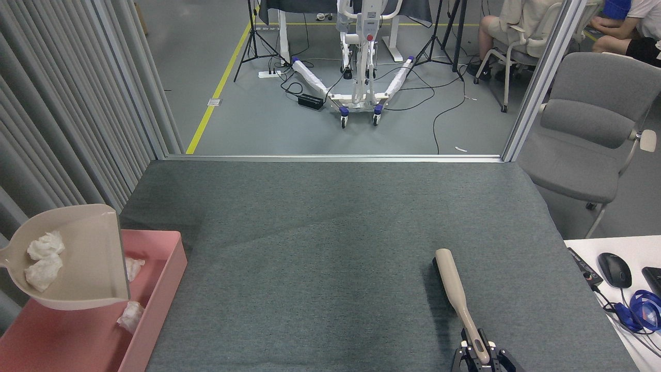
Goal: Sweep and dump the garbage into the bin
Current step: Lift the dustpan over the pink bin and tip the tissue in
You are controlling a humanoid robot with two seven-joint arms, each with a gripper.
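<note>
Smooth beige plastic dustpan (82,258), crumpled white tissue garbage (45,258), matt grey felt-like table (335,248).

Dustpan (77,258) above bin (165,274), left

There was one beige dustpan (77,258), and two wads of white tissue (45,244) (42,272) lay in it. One pink bin (160,289) stood beneath it, and two more tissue wads (134,267) (130,315) showed inside, which made four wads in all. One brush (457,294) lay on the one grey table (330,232). One gripper (481,360) showed at the bottom edge. Off to the right there was one grey office chair (594,134), one black computer mouse (614,269) and one white desk (614,330). In the background, parts of two seated people (521,15) (625,31) showed, along with one white wheeled stand (356,77).
</note>
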